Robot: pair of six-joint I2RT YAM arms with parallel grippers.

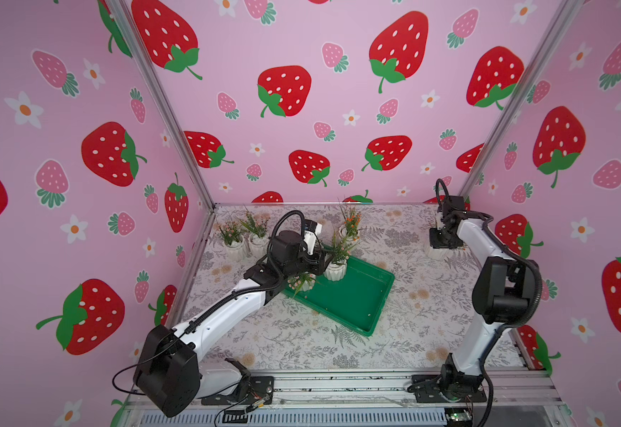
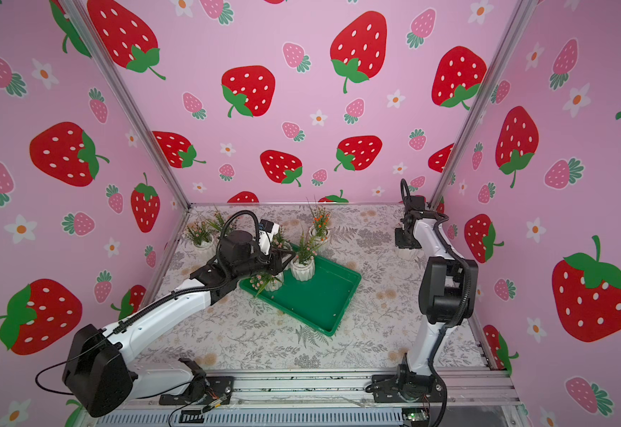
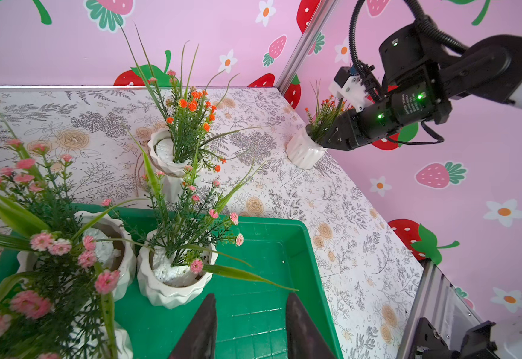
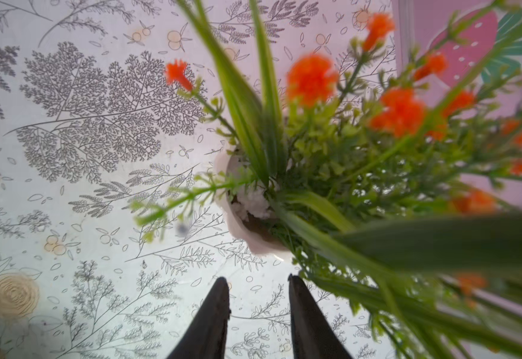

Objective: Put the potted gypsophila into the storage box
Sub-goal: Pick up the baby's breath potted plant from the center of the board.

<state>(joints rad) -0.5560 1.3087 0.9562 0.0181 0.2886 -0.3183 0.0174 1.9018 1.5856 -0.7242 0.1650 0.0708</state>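
Three pots of the potted gypsophila sit inside the storage box. The pink pot is just ahead of your left gripper. The corner pot is beside it, toward the box's far corner. The edge pot is under the L wrist at the box's left wall.

L fingers are spread w/ only green box floor between them, gripping nothing, clear of the pink pot.

Outside the box, the orange pot stands upright just behind its far side. Two more pots stand side by side well to the box's left, at the back of the table.

The right-side pot is well apart from the box, to its right. Your right gripper is right at it. R fingers are parted w/ bare table showing in the gap and the pot just past the tips. Can't tell if they touch it.
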